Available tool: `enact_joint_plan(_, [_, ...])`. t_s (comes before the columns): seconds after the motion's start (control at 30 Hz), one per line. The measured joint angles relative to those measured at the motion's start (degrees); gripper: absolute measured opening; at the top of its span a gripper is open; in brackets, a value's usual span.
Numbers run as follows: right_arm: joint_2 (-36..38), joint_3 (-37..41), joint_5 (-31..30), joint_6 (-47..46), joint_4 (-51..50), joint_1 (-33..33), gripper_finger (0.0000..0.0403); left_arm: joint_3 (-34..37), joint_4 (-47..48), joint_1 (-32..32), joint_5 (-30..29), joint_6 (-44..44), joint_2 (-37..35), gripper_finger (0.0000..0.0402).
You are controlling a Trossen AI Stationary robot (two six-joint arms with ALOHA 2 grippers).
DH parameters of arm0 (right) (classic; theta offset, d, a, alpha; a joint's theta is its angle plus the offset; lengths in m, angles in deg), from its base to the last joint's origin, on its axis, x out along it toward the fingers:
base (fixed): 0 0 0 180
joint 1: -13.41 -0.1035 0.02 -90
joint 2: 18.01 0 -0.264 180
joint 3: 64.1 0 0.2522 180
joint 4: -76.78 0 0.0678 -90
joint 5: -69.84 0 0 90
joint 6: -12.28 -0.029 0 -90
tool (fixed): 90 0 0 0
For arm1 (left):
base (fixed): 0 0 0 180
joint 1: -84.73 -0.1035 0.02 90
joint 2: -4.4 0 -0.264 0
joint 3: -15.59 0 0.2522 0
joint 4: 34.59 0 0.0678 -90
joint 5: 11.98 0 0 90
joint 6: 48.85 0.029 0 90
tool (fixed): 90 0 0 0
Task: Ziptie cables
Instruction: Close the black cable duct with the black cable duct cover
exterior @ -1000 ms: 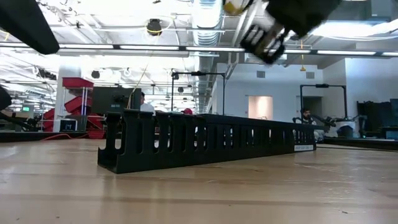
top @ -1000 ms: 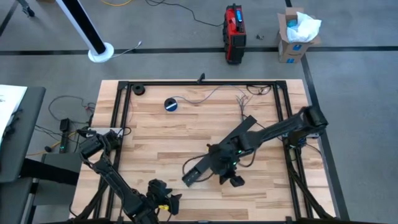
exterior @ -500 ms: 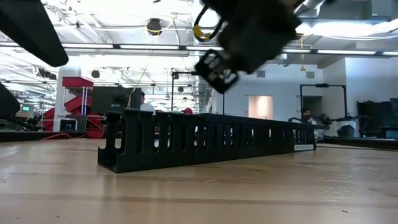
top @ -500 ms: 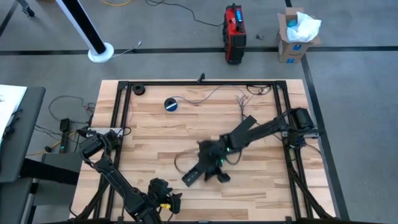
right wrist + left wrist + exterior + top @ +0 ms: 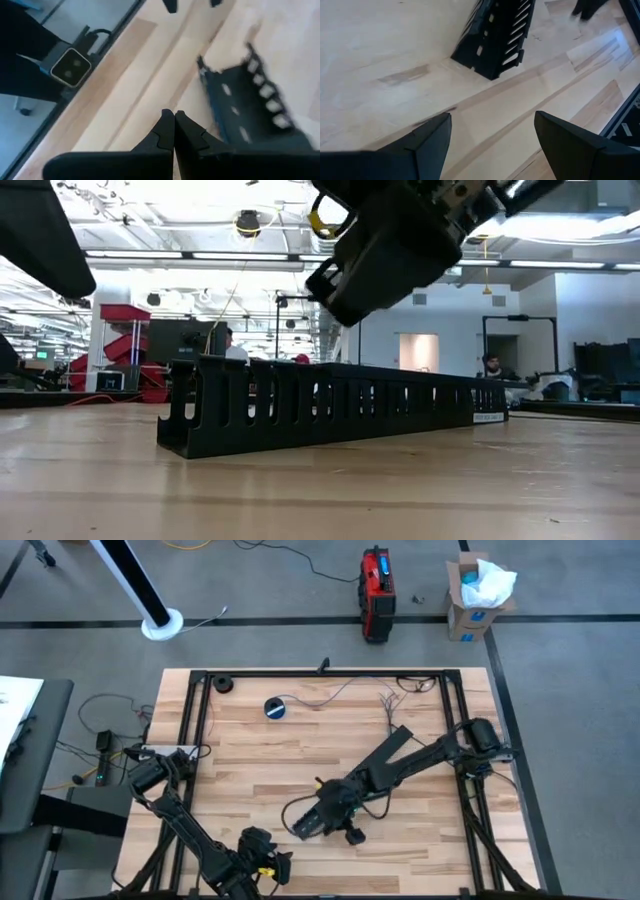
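Note:
The cables are thin wires lying loose on the table near its far edge, with their ends bunched at the far right. A long black slotted strip lies diagonally across the middle of the table. Its near end shows in the right wrist view. My right gripper hovers shut beside that near end, above the wood, with nothing visible between its fingers. In the low view it hangs over the strip. My left gripper waits open at the near left edge.
A small blue-and-black tape roll sits at the far left of the table. A black frame borders the tabletop. A small camera block stands at the near edge ahead of my right gripper. Bare wood lies left of the strip.
My right gripper has swung toward the table's left edge along the strip's near end, and it has come lower over the strip in the low view. The strip and the cables have stayed where they were.

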Motion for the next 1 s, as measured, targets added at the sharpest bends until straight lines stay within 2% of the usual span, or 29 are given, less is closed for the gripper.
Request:
enact_joint_plan(0.3, [-6.56, -1.69, -0.35, -3.26, 4.63, -0.99, 0.0000, -0.02, -0.02, 0.11, 0.04, -0.25, 0.00, 0.0275])
enact_joint_plan(0.8, [-6.44, -1.63, -4.81, -5.52, 6.83, 4.02, 0.0000, -0.04, 1.96, -0.09, -0.71, 0.50, 0.00, 0.0275])
enact_joint_plan(0.87, [-5.61, -1.61, -3.86, -6.43, 6.47, 4.09, 0.0000, -0.04, 2.91, -0.09, -2.74, 0.60, -0.04, 0.0275])
enact_joint_plan(1.0, [-0.82, -1.61, -2.63, -7.16, 7.50, 2.75, 0.0000, -0.04, 9.71, -0.76, -13.05, 0.23, -2.25, 0.0275])
